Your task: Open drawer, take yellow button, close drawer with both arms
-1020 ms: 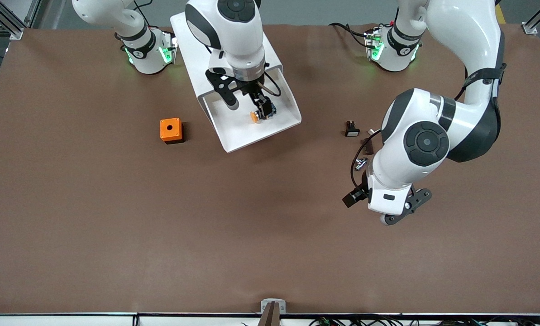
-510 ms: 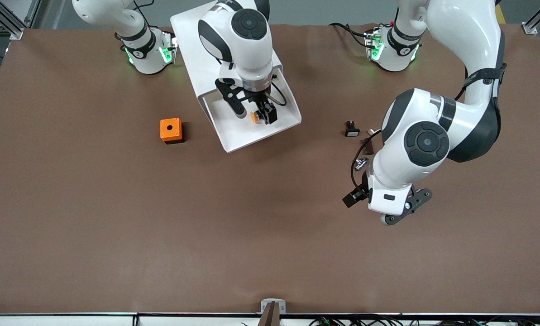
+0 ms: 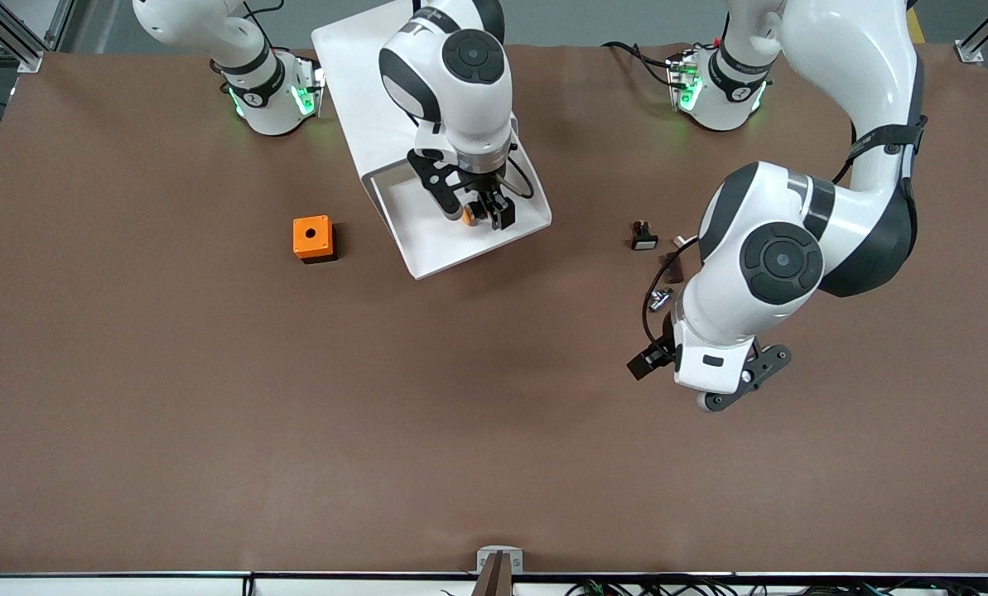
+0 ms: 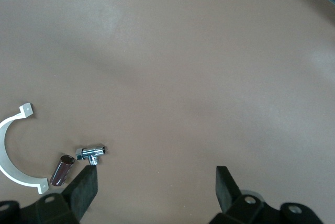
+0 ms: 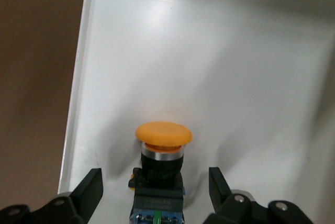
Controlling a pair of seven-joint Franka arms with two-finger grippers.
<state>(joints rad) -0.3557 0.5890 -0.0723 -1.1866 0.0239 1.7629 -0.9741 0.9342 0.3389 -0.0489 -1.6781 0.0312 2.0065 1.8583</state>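
Drawer [image 3: 427, 240], the white cabinet's [image 3: 361, 91] uppermost, stands pulled out toward the front camera near the table's [image 3: 212, 397] edge where the robot bases stand, and the button [image 5: 162, 153] lies on its floor beside one side wall, orange cap outward. Right gripper [image 3: 479, 213] is down in the drawer with its fingers [image 5: 88, 190] spread either side of the button's black body, apart from it, nothing gripped. Left gripper [image 4: 156, 187] waits wide open and empty over bare table toward the left arm's end, near a small chrome fitting [image 4: 91, 153], a dark cylinder [image 4: 62, 170] and a white curved clip [image 4: 13, 156]. An orange cube [image 3: 312, 238] sits beside the drawer toward the right arm's end
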